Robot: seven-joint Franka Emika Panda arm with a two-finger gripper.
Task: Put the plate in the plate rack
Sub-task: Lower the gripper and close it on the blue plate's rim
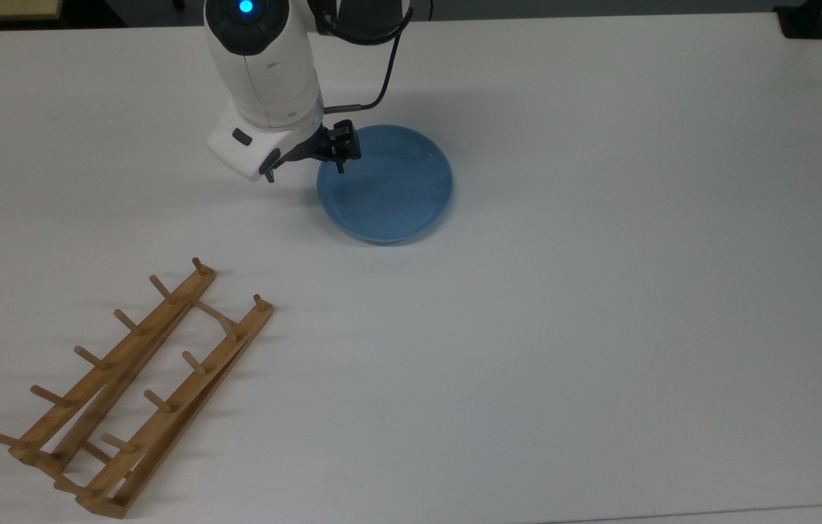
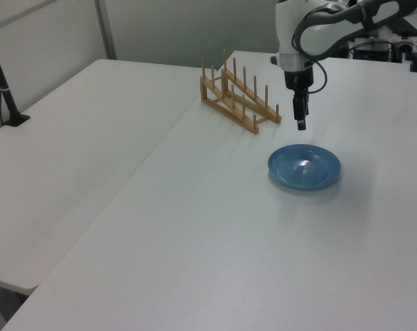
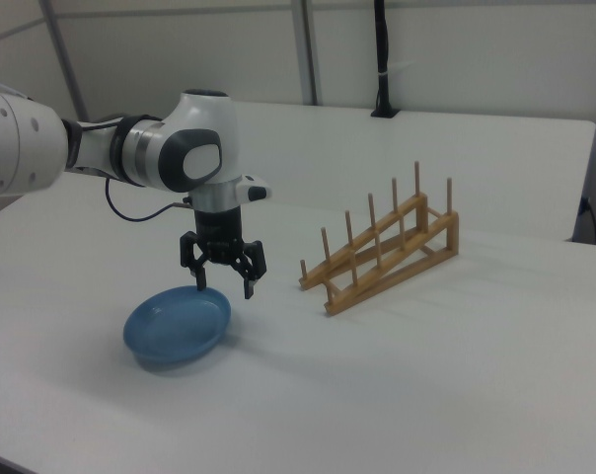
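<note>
The light-blue plate (image 1: 385, 183) (image 2: 304, 167) (image 3: 176, 324) lies flat on the white table. My gripper (image 1: 342, 154) (image 2: 301, 124) (image 3: 224, 287) hangs just above its rim, on the top view's left side of the plate, and does not touch it. Its fingers are spread open in the right view, with nothing between them. The wooden plate rack (image 1: 120, 389) (image 2: 237, 97) (image 3: 387, 252) stands apart from the plate, at the top view's lower left, with nothing in its slots.
The white table (image 1: 600, 291) runs wide around the plate and rack. A black post (image 2: 3, 83) (image 3: 382, 59) stands on a second table beyond. A black cable (image 1: 388, 69) loops from the arm above the plate.
</note>
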